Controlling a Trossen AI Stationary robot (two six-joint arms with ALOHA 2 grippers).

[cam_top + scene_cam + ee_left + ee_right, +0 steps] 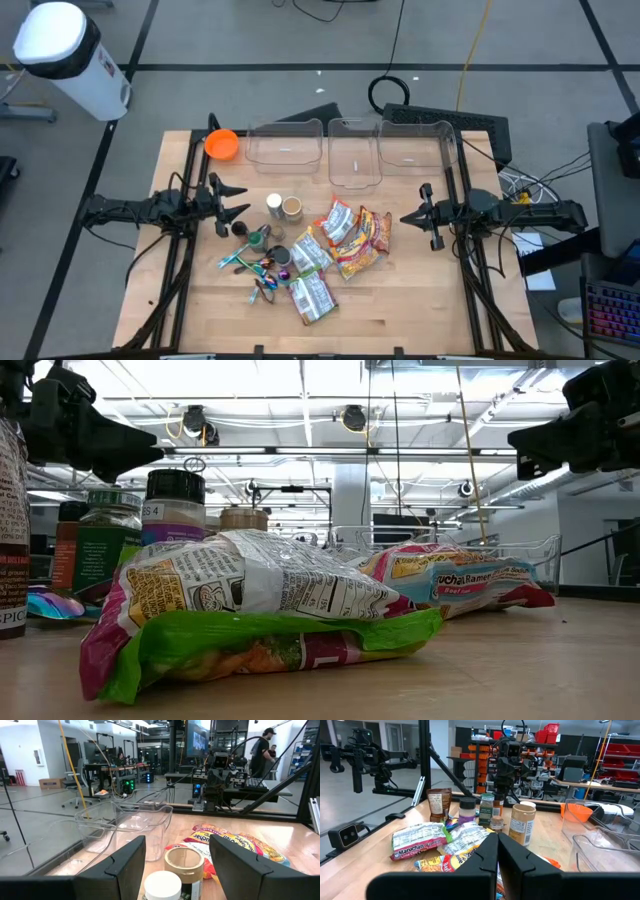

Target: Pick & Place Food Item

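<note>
**Both arms clear of the food pile, nothing held**

Left gripper (pixel 228 207) hangs at the table's left side, fingers (pixel 127 862) spread apart with nothing between them; it faces the white-capped jar (pixel 274 204) and tan-lidded jar (pixel 292 208) just ahead. Right gripper (pixel 427 214) sits at the right side, fingers pressed together, empty, well apart from the items. Ramen packets (pixel 350 236) lie in a loose overlapping cluster at table centre, with spice bottles (pixel 258 238) and small colourful utensils to their left. Three clear plastic bins (pixel 355 152) stand in a row along the far edge, an orange bowl (pixel 222 145) beside the leftmost.
</note>
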